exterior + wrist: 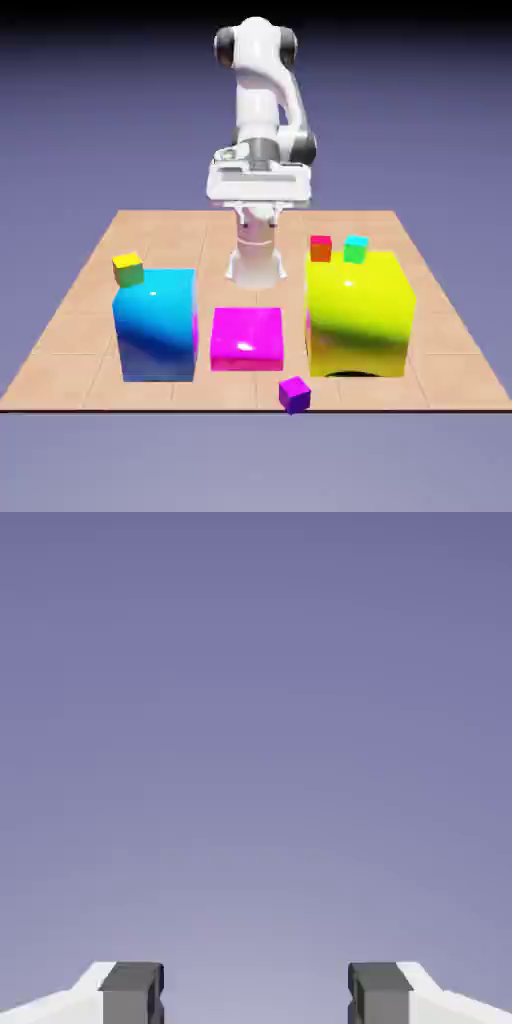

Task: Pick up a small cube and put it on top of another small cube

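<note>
While the white arm is holding its end effector [256, 997] high near the desk's far edge, its 2 grey fingertips [131, 992] are standing apart with nothing between them, facing only blue-violet backdrop. Well apart from it, the small purple cube [294, 393] is sitting at the desk's [90, 300] near edge, just in front of the magenta block [247, 338]. The small yellow cube [128, 269] is resting atop the blue block [155, 322].

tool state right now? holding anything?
Tool: open, nothing between its fingertips, only the plain backdrop ahead. The purple cube sits on the table's near edge, untouched.
</note>
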Available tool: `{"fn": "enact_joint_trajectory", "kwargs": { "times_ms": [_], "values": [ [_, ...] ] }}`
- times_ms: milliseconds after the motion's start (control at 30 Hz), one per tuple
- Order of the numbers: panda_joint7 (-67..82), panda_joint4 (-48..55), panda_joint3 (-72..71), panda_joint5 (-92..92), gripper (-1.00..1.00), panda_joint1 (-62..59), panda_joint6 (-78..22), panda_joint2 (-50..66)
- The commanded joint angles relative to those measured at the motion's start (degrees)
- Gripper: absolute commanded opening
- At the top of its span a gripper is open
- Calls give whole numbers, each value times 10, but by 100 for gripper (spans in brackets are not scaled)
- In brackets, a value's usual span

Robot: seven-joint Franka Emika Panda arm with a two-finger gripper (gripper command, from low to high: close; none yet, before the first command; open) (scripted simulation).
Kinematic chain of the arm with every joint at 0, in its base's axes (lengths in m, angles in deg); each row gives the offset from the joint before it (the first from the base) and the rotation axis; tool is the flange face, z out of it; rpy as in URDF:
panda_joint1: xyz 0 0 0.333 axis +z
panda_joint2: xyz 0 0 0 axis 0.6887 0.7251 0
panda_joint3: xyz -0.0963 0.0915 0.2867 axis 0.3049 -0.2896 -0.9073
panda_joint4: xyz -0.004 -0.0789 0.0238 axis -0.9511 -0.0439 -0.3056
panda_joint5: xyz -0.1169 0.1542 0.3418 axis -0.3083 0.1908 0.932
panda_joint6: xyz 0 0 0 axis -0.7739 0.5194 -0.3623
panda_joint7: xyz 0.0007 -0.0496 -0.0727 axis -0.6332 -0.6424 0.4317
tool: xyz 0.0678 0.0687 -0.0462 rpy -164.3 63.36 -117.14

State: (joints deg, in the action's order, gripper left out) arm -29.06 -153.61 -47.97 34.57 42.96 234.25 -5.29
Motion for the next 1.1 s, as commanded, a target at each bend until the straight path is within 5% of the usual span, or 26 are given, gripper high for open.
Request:
{"fn": "enact_joint_trajectory", "kwargs": {
  "times_ms": [0,933,1067],
  "values": [
    [-21,13,-11,1,0,-10,-12,21],
    [-616,372,-324,17,0,-301,-335,602],
    [-627,376,-306,1,0,-280,-297,647]
  ]
}}
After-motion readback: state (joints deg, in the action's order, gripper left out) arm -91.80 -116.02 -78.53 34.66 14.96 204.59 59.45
